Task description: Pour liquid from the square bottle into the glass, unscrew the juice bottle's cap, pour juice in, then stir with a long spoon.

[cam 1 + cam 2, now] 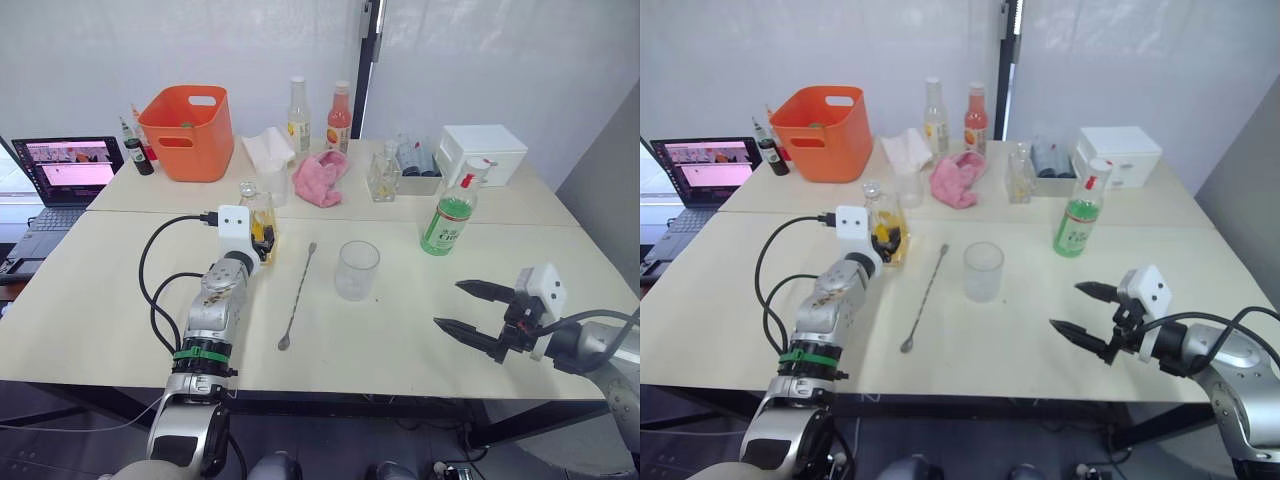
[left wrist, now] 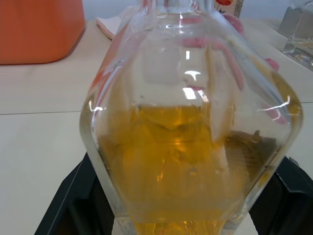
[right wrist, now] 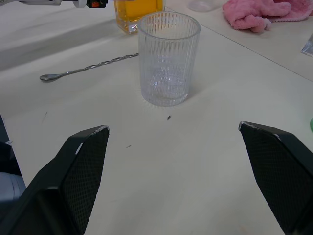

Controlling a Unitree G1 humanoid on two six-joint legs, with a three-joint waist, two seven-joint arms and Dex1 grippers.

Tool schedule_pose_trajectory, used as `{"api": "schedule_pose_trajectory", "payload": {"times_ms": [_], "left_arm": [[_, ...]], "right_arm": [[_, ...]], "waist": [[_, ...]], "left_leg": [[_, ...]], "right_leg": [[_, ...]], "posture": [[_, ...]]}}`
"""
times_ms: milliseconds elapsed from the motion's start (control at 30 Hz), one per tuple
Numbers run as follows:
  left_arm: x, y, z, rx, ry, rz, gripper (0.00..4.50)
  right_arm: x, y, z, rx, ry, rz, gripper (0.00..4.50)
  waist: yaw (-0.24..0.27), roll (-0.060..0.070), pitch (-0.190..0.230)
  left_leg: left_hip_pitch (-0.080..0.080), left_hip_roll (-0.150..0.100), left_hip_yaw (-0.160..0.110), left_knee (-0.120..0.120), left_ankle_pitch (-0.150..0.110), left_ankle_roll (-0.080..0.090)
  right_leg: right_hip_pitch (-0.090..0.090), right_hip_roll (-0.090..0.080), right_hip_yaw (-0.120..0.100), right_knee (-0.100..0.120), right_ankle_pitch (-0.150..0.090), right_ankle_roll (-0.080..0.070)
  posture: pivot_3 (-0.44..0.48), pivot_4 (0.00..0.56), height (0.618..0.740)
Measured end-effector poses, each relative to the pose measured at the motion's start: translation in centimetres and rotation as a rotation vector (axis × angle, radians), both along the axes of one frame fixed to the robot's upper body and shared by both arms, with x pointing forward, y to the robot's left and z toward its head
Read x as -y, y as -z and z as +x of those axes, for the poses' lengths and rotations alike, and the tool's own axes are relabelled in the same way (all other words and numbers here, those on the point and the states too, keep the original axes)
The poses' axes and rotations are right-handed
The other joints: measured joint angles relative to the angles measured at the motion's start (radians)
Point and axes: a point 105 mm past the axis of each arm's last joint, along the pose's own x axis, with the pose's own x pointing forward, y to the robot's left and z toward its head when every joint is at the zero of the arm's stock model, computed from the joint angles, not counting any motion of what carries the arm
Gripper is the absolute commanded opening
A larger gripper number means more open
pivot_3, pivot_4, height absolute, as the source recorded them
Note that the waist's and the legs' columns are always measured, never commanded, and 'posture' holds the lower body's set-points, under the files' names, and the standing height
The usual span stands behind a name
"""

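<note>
The left hand (image 2: 183, 215) is gripping the square bottle (image 1: 262, 226) on the bench (image 1: 400, 340); its smooth sides risk slipping during lifting. The right hand (image 1: 468, 309) is waiting open near the empty glass (image 1: 356, 270).

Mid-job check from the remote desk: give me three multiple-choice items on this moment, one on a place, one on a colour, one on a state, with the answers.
1. Where does the long spoon lie?
A. Inside the orange basket
B. On the table between the square bottle and the glass
C. Across the laptop

2. What colour is the liquid in the juice bottle?
A. Green
B. Blue
C. Brown

3. How does the right gripper stand?
A. Shut on the glass
B. Shut on the spoon
C. Open, holding nothing

Answers: 1 B, the head views show the spoon flat on the table between the two. 2 A, green shows through the clear plastic. 3 C, the right wrist view shows its fingers wide apart, short of the glass.
</note>
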Motion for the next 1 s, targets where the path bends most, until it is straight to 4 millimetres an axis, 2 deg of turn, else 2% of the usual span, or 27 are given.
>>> {"api": "schedule_pose_trajectory", "payload": {"times_ms": [300,500,733,900,1000], "left_arm": [[-0.3,-0.3,-0.2,0.043,0.062,0.018,2.78],[-1.6,-1.5,-1.7,0.106,0.224,0.062,2.78],[-1.8,-5.4,-5.0,0.182,0.545,0.132,2.78],[-1.2,-4.6,-7.7,0.074,0.804,0.092,2.78],[0.0,-4.1,-9.7,-0.009,0.998,0.063,2.78]], "right_arm": [[0.1,-0.2,-0.1,0.010,0.005,-0.001,4.50],[0.4,-0.3,-0.1,0.018,0.027,-0.003,4.50],[0.4,-0.6,-0.1,0.032,0.033,-0.005,4.50],[0.4,-0.6,-0.1,0.033,0.031,-0.005,4.50],[0.4,-0.7,-0.1,0.035,0.029,-0.005,4.50]], "waist": [[-0.002,-0.003,0.002],[-0.008,-0.005,0.003],[-0.006,-0.005,0.003],[-0.010,-0.005,0.004],[-0.007,-0.004,0.004]], "left_leg": [[-0.002,0.000,0.000,0.000,0.000,0.000],[-0.006,0.000,0.001,0.000,0.001,-0.001],[-0.009,0.000,0.001,0.003,0.001,-0.001],[-0.008,0.001,0.001,0.004,0.000,-0.001],[-0.009,0.000,0.001,0.006,0.000,0.000]], "right_leg": [[-0.001,0.000,0.000,0.000,0.000,0.000],[-0.003,0.001,-0.001,0.000,0.001,0.001],[-0.004,0.001,-0.002,-0.001,0.001,0.002],[-0.004,0.002,-0.001,0.000,0.001,0.002],[-0.004,0.002,-0.001,0.001,0.001,0.002]], "posture": [[0.000,0.150,0.740],[0.000,0.150,0.740],[0.000,0.150,0.740],[0.000,0.150,0.740],[0.000,0.150,0.740]]}}
